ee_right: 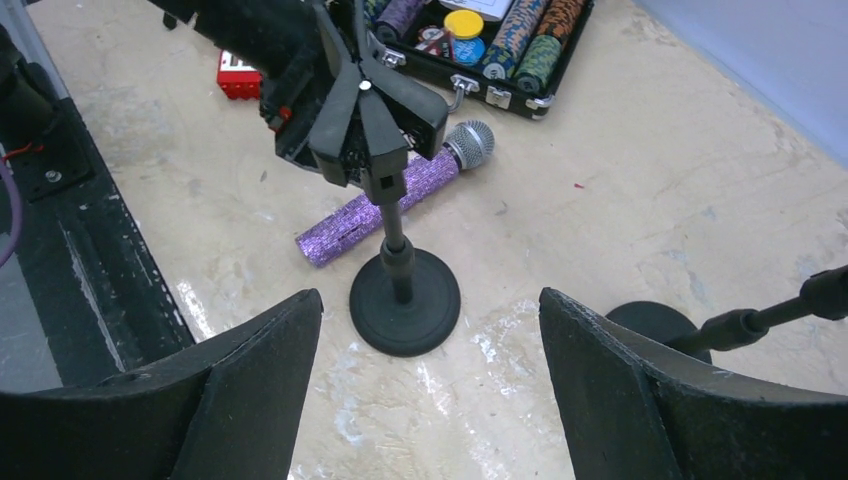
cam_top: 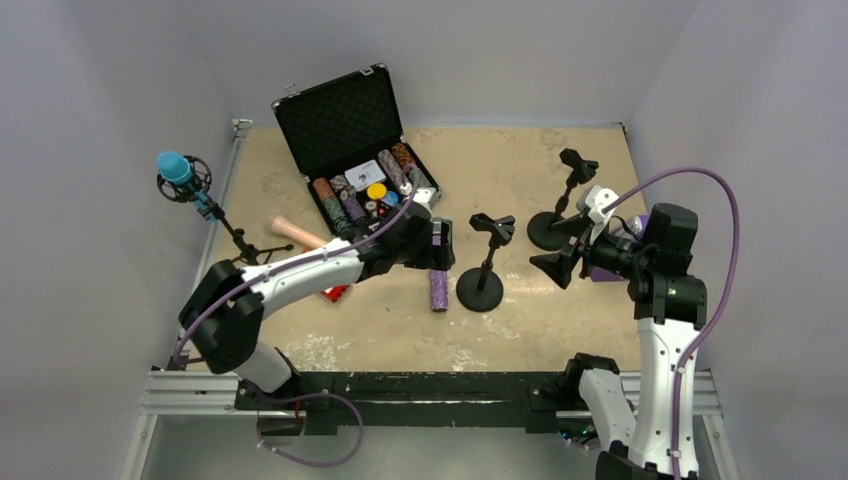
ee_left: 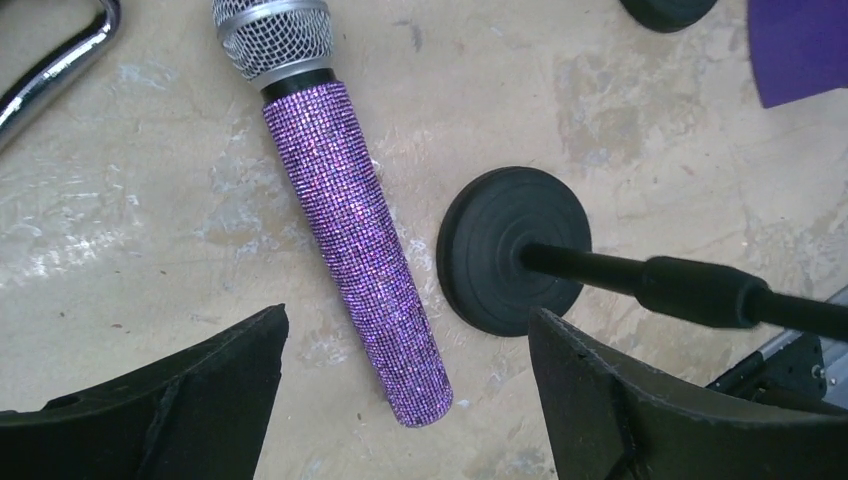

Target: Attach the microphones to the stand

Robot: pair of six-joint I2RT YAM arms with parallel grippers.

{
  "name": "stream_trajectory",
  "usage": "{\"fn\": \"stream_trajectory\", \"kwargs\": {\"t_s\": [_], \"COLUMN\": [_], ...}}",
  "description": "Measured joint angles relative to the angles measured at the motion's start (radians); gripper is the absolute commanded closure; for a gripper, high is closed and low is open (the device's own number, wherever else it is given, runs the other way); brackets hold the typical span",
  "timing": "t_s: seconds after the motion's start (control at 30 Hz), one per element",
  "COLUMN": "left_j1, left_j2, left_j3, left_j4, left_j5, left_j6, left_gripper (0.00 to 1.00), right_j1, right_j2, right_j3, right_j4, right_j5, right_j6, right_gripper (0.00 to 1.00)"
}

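Scuffed beige counter (cam_top: pixel 560 310), pale walls (cam_top: pixel 500 50) all round. Open black case (cam_top: pixel 340 120) at back. Wide-open left tool (ee_left: pixel 405 325) over glittery purple microphone (ee_left: pixel 350 250), flat on counter just beside stand (ee_left: pixel 510 250); no touch. Wide-open right tool (ee_right: pixel 428 300), empty, facing same stand. Blue microphone (cam_top: pixel 175 168) up in far-left holder (cam_top: pixel 200 180). Pink microphone (cam_top: pixel 295 232) flat near case.
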Motion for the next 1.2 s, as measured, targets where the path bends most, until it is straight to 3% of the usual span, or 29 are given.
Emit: {"fn": "stream_trajectory", "kwargs": {"t_s": [0.2,0.63,0.7,0.83,0.87,1.03,1.2], "left_j1": [0.000,0.000,0.000,0.000,0.000,0.000,0.000], "left_j2": [0.225,0.524,0.546,0.548,0.547,0.481,0.181], "left_j3": [0.153,0.423,0.431,0.438,0.438,0.352,0.092], "left_j4": [-0.134,-0.326,-0.340,-0.356,-0.356,-0.321,-0.251], "left_j5": [-0.019,-0.090,-0.096,-0.103,-0.102,-0.098,-0.077], "left_j6": [-0.064,-0.072,-0.071,-0.074,-0.068,-0.038,0.016], "left_gripper": [0.12,0.45,0.54,0.93,0.98,1.00,1.00], "right_j1": [-0.002,-0.003,-0.003,-0.003,-0.003,-0.003,-0.003], "right_j2": [-0.004,-0.003,-0.003,-0.003,-0.003,-0.002,0.018], "right_j3": [-0.032,-0.055,-0.055,-0.055,-0.055,-0.052,0.016], "right_j4": [0.043,0.075,0.075,0.075,0.075,0.051,-0.027], "right_j5": [0.019,0.013,0.013,0.012,0.011,0.012,0.013], "right_j6": [0.033,0.053,0.054,0.055,0.055,0.038,-0.008], "right_gripper": [0.16,0.16,0.16,0.16,0.16,0.16,0.17]}}
